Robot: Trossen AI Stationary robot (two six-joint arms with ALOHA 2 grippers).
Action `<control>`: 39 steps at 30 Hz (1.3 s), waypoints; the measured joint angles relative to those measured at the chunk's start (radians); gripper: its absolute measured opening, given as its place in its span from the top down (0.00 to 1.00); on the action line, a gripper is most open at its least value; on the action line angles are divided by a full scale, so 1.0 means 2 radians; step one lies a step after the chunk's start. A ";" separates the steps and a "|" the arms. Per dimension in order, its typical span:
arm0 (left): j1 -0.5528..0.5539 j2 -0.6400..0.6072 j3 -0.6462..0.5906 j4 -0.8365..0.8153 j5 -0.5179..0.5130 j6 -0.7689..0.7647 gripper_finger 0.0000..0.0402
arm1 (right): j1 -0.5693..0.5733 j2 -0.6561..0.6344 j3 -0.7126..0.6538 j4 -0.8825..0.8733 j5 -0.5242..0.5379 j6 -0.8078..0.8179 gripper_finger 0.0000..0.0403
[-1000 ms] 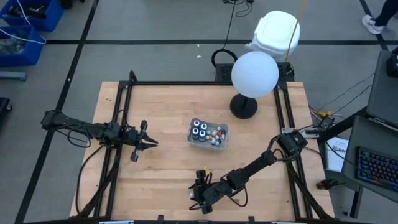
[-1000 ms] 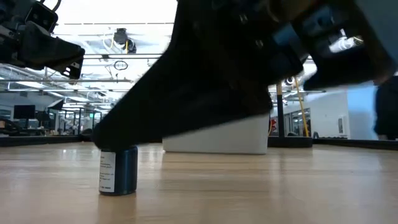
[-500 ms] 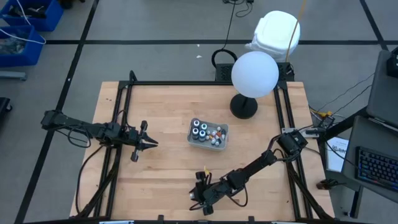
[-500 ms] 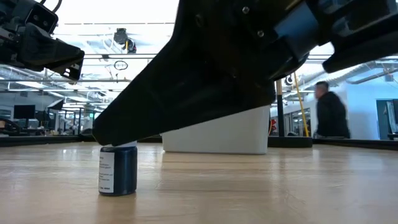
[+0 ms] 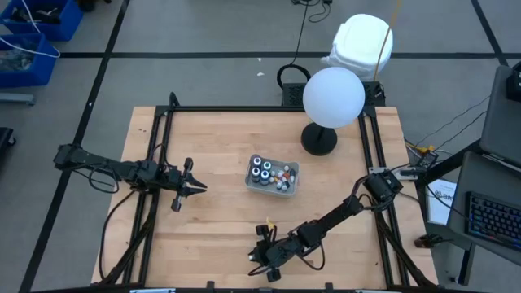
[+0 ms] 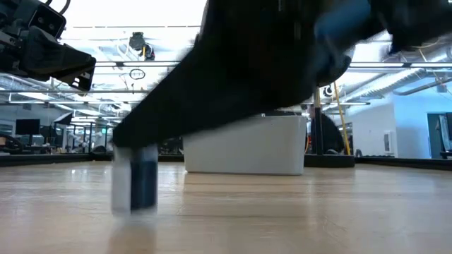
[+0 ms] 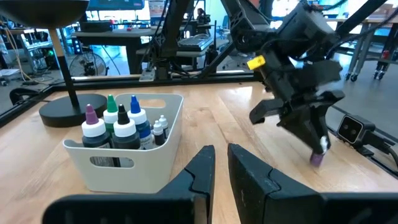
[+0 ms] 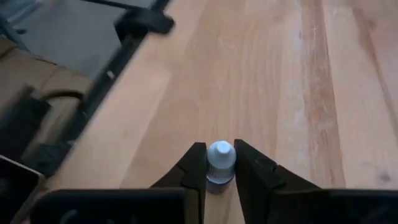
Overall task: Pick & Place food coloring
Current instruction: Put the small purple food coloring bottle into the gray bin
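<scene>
High view: the wooden surface (image 5: 220, 130) carries a small white bin (image 5: 273, 176) at its centre, packed with food coloring bottles (image 5: 262, 169) and a few tiny ones beside them. At twelve to one o'clock from the bin stands a lamp with a round white globe (image 5: 334, 96) on a black base. The left hand (image 5: 195, 188) hovers at nine o'clock from the bin, well apart from it, its fingers pressed almost together on nothing. The right hand (image 5: 261, 255) sits at six o'clock from the bin, near the surface's front edge, low over the wood.

Low view: a dark bottle with a pale label (image 6: 138, 185), blurred, hangs from the tip of the right arm's dark bulk, at about eight o'clock in the picture. The white bin (image 6: 245, 144) lies behind it.

Left wrist view: the left hand's own fingers (image 7: 202, 171) sit nearly closed, empty. The bin (image 7: 99, 163) holds dropper bottles with purple, green, black and blue tips. Farther off, the right hand (image 7: 316, 149) points down with a purple-tipped piece at its fingertips.

Right wrist view: the right hand (image 8: 220, 163) pinches a small white-capped bottle (image 8: 220, 155) between its two fingers, over the bare wood.
</scene>
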 joint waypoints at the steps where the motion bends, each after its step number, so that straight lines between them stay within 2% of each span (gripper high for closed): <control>1: 0.000 0.000 0.000 0.000 0.000 0.000 0.87 | 0.000 -0.005 0.000 0.000 -0.005 -0.002 0.88; 10: 0.000 0.000 0.000 -0.001 0.000 0.003 0.87 | -0.001 -0.068 0.000 -0.036 -0.009 -0.049 0.88; 18: 0.000 0.000 0.000 -0.002 0.000 0.003 0.87 | -0.001 -0.151 0.000 -0.087 -0.008 -0.088 0.88; 22: 0.000 0.000 0.000 -0.002 0.000 0.004 0.87 | 0.001 -0.191 -0.012 -0.086 -0.006 -0.096 0.88; 27: 0.000 0.000 0.000 -0.003 0.000 0.004 0.87 | 0.002 -0.244 -0.062 -0.087 0.032 -0.094 0.88; 34: 0.000 0.000 0.000 -0.004 0.000 0.003 0.87 | 0.002 -0.349 -0.166 -0.058 0.083 -0.071 0.88; 39: 0.000 0.000 0.000 -0.014 0.000 -0.006 0.87 | 0.003 -0.424 -0.236 -0.047 0.087 -0.063 0.88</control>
